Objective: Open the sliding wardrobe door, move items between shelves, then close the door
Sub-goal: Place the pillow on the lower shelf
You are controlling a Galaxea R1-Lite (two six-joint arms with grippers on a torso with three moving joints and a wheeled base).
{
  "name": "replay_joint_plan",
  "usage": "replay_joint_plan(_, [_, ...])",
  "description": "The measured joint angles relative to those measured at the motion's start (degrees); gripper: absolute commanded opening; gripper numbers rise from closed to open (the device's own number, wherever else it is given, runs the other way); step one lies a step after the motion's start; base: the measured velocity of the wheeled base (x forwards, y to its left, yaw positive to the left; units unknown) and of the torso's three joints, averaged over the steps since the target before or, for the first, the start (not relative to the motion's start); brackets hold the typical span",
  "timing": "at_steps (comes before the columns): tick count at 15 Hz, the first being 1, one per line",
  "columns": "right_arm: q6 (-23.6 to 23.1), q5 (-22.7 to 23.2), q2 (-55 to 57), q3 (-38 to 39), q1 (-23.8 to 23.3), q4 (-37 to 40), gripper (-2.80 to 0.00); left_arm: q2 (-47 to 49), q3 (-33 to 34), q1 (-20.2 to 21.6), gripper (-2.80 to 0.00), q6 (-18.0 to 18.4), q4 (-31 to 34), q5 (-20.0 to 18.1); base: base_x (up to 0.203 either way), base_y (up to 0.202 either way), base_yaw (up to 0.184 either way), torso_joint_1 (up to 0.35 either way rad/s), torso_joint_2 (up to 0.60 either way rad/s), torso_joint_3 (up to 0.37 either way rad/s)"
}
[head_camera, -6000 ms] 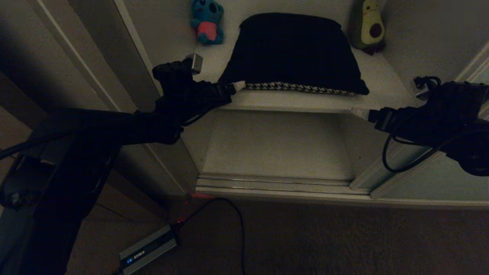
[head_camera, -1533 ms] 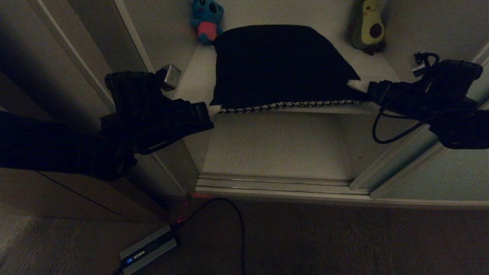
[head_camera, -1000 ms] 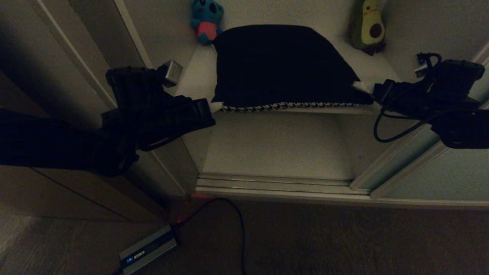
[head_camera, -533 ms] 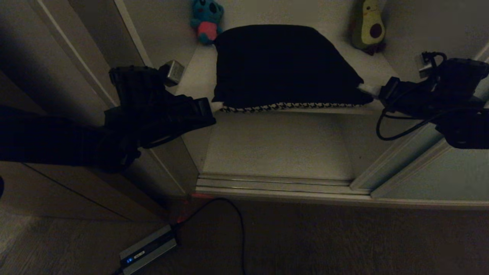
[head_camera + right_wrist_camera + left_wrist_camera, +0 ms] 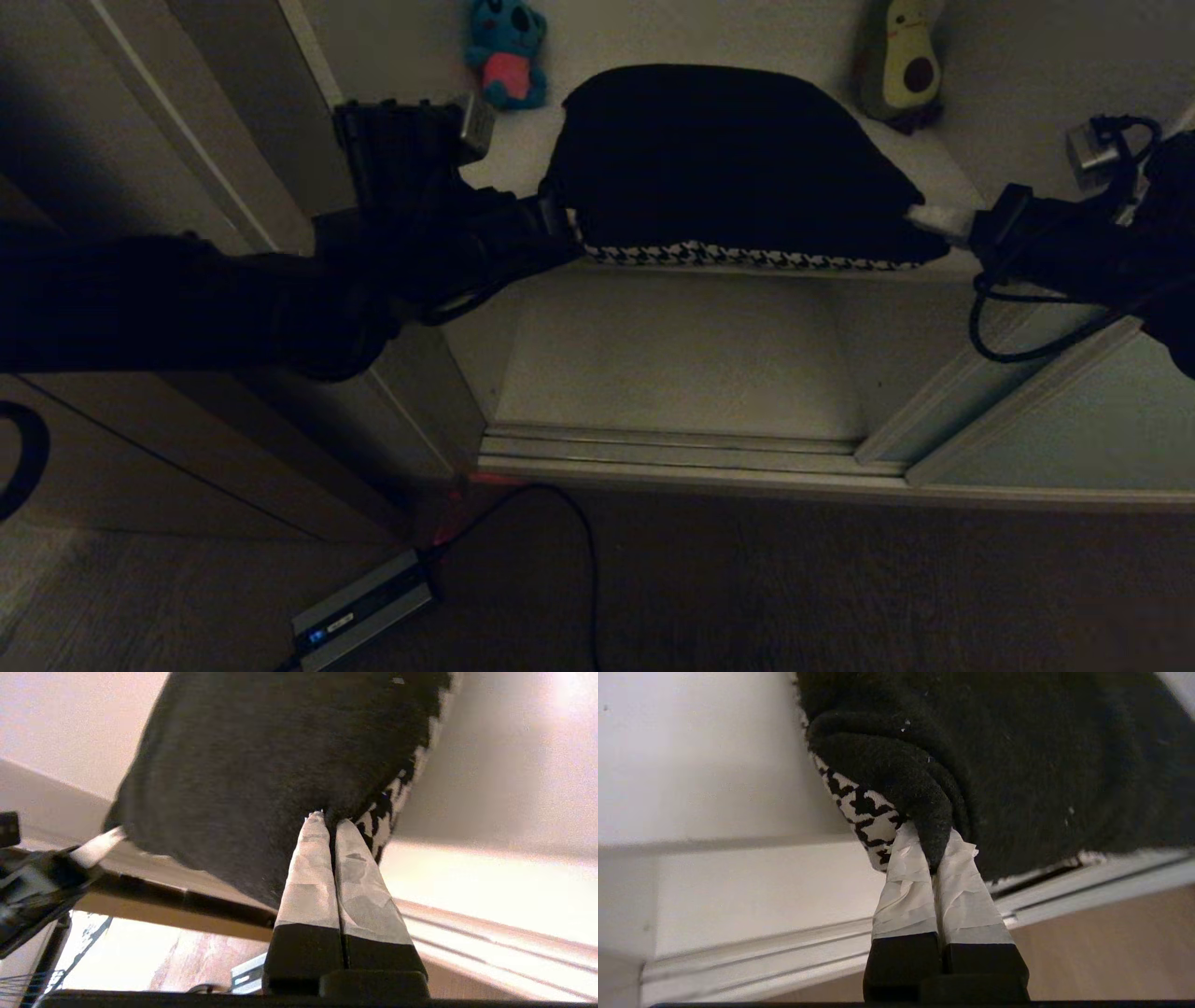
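- Two corners of the cushion (image 5: pixel 738 163), at the front edge of the upper shelf (image 5: pixel 943 168), are now pinched; it has shifted right since half a second ago.
- Left end effector (image 5: pixel 933 847): clamped shut on the left corner.
- Right end effector (image 5: pixel 329 823): has just closed on the right corner.
- Koala plush (image 5: pixel 505 51) and avocado plush (image 5: pixel 898 61): behind, untouched.
- Judgement: both grips set, so lifting toward the lower shelf (image 5: pixel 681 359) can begin.
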Motion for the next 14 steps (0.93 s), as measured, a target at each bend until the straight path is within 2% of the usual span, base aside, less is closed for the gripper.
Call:
replay_joint_plan(2, [0.0, 0.0, -3.5, 2.4, 0.0, 0.9, -2.8, -1.1, -0.3, -2.1, -2.8, 0.2, 2.0, 2.3, 0.0, 0.0, 0.0, 0.0, 0.0, 0.0])
replay_joint_plan(6, [0.0, 0.7, -11.5, 4.7, 0.2, 7.8, -2.8, -5.4, 2.3, -5.1, -2.8, 0.8, 2.1, 3.2, 0.0, 0.0, 0.0, 0.0, 0.0, 0.0])
replay_joint_plan(9, [0.0, 1.2, -17.6, 7.1, 0.4, 11.2, -2.8, -8.8, 3.9, -7.2, -2.8, 2.8, 2.3, 6.5, 0.0, 0.0, 0.0, 0.0, 0.0, 0.0])
replay_joint_plan(14, [0.0, 1.4, -27.8, 10.3, 0.6, 17.8, -2.8, -17.0, 9.9, -10.8, -2.8, 3.2, 3.7, 6.8, 0.0, 0.0, 0.0, 0.0, 0.0, 0.0])
